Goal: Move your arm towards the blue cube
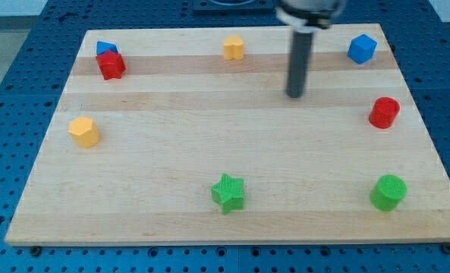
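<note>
**Two blue blocks, one target**

The wooden surface [209, 136] lies on a blue perforated bench. There are no jaws, only a rod; my tip [295, 95] stands in open wood, left of the blue cube [362, 48] at the top right corner. A second blue block [105, 49], half hidden behind the red block [111, 66] at top left, could be mistaken for the target. Overshooting could push the cube off the nearby edge.
</note>
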Motion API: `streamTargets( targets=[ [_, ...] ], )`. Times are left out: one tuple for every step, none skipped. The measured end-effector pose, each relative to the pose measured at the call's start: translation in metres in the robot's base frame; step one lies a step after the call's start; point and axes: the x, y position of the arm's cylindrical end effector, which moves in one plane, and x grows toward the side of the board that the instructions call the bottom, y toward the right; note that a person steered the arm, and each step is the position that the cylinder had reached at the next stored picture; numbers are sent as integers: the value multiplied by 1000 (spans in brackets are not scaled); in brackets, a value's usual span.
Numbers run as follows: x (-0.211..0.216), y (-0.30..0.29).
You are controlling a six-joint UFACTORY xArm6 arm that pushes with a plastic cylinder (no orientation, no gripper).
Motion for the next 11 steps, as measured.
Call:
streamTargets(
  targets=[
    [1, 66],
    [-10, 149],
    [-18, 209],
    [-36, 211],
    [-71, 211],
    [-103, 208],
    [-108, 208],
    [-128, 202],
    [-128, 198],
    [-123, 187],
    [-114, 174]
  ],
)
